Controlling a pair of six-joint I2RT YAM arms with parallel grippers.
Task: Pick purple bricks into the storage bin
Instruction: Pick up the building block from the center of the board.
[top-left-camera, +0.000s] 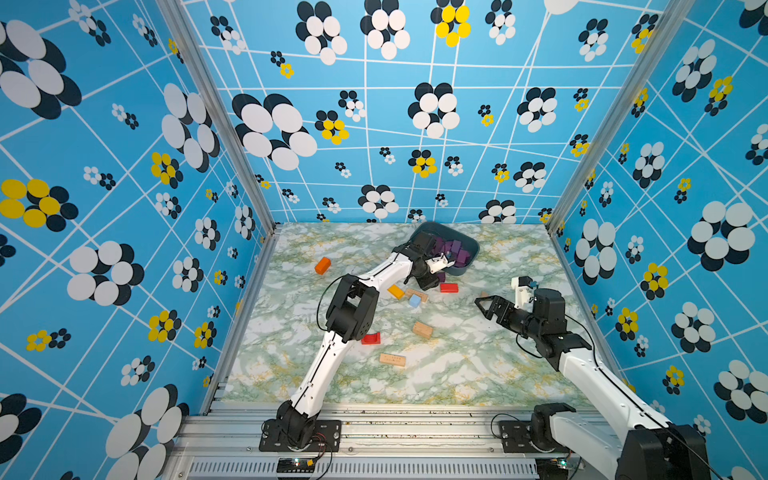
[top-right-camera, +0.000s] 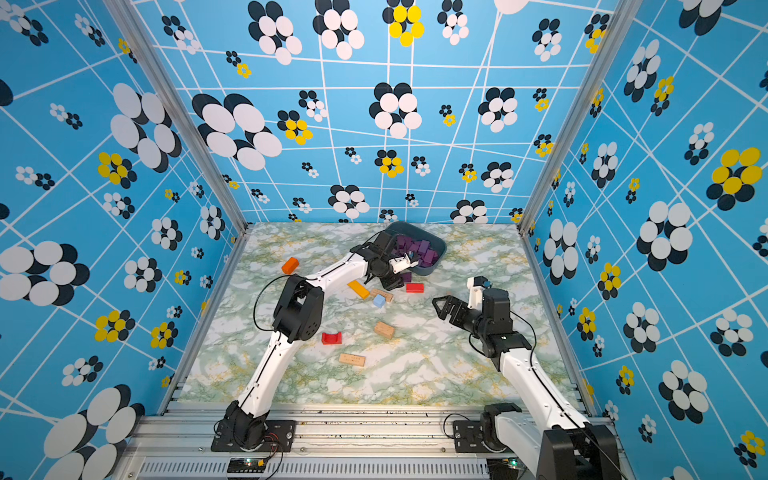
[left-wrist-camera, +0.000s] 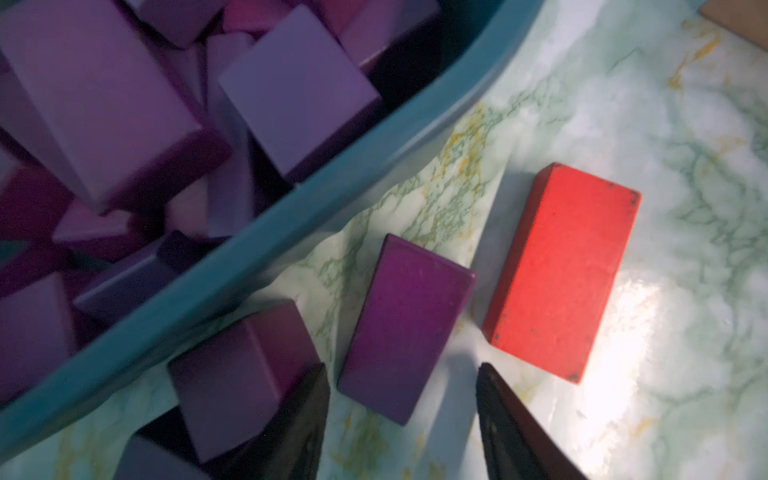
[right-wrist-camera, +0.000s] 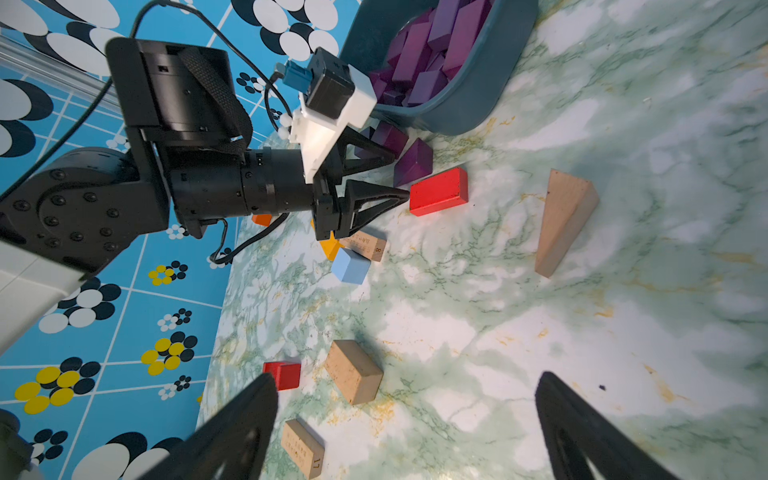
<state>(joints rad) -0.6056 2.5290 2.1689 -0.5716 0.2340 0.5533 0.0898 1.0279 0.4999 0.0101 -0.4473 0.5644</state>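
The storage bin (top-left-camera: 469, 254) (top-right-camera: 437, 258) (left-wrist-camera: 291, 224) (right-wrist-camera: 465, 112) stands at the back of the table, with several purple bricks (top-left-camera: 455, 248) (left-wrist-camera: 104, 104) piled inside. More purple bricks lie on the table by its near wall: a bar (left-wrist-camera: 407, 328) (right-wrist-camera: 413, 162) and a cube (left-wrist-camera: 241, 374). My left gripper (top-left-camera: 430, 282) (top-right-camera: 395, 284) (left-wrist-camera: 402, 365) (right-wrist-camera: 400, 174) is low over them and open. Its fingertips straddle the near end of the bar with gaps on both sides. My right gripper (top-left-camera: 482, 305) (top-right-camera: 438, 305) (right-wrist-camera: 407, 377) hovers open and empty over the right side of the table.
A red brick (left-wrist-camera: 561, 274) (top-left-camera: 449, 287) lies right beside the purple bar. Around the middle lie a yellow block (top-left-camera: 395, 291), a light-blue cube (top-left-camera: 414, 301), tan blocks (top-left-camera: 422, 329) (top-left-camera: 392, 360), a red arch (top-left-camera: 371, 338) and an orange block (top-left-camera: 323, 265). A tan wedge (right-wrist-camera: 565, 216) lies near my right gripper.
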